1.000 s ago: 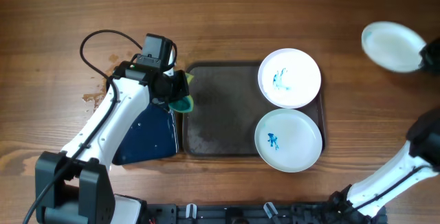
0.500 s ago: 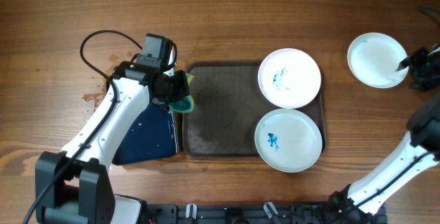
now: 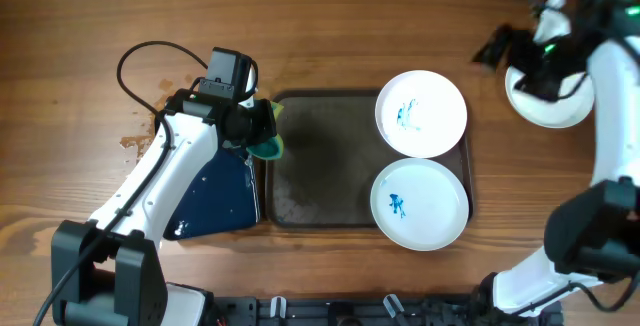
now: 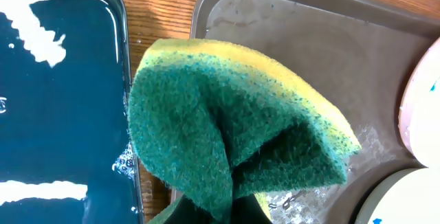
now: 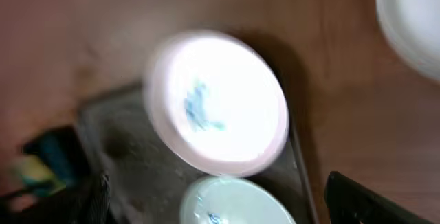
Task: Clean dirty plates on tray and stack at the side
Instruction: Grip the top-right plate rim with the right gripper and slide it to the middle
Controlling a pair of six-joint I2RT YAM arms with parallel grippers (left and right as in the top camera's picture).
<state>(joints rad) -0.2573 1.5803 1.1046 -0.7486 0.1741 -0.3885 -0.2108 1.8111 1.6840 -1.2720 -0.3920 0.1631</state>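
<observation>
Done: one clean plate (image 3: 545, 111) lies plain white on the wooden surface (image 3: 330, 16), to the right of the tray (image 3: 320, 166) and apart from it. By the look of it, this is the first of the side stack.
On the tray: two plates sit one above the other at its right end. The upper plate (image 3: 421, 113) and the lower plate (image 3: 419, 204) each carry a small blue smear at the centre. The rest of the tray floor is bare and looks wet.
Left arm: the left end effector (image 3: 258, 131) is clamped on a folded sponge (image 4: 234, 128), green scouring face outward and yellow backing behind. It holds the sponge over the tray's left rim, well apart from both smeared plates.
Right arm: the right end effector (image 3: 492, 48) hangs above the surface between the upper plate and the clean plate, near the tray's far right corner. Its wrist view is blurred, but the fingers appear spread wide with nothing between them.
Blue tray: the blue tray (image 4: 62, 100) sits just left of the grey one, its floor glossy with water.
Progress: about a third, as a judgement — one plate is wiped and set aside. Two are left to scrub, carry over and stack on it.
Likely next need: the sponge has to cross the tray to reach a smear, while the free arm is placed to lift whichever plate comes clean.
</observation>
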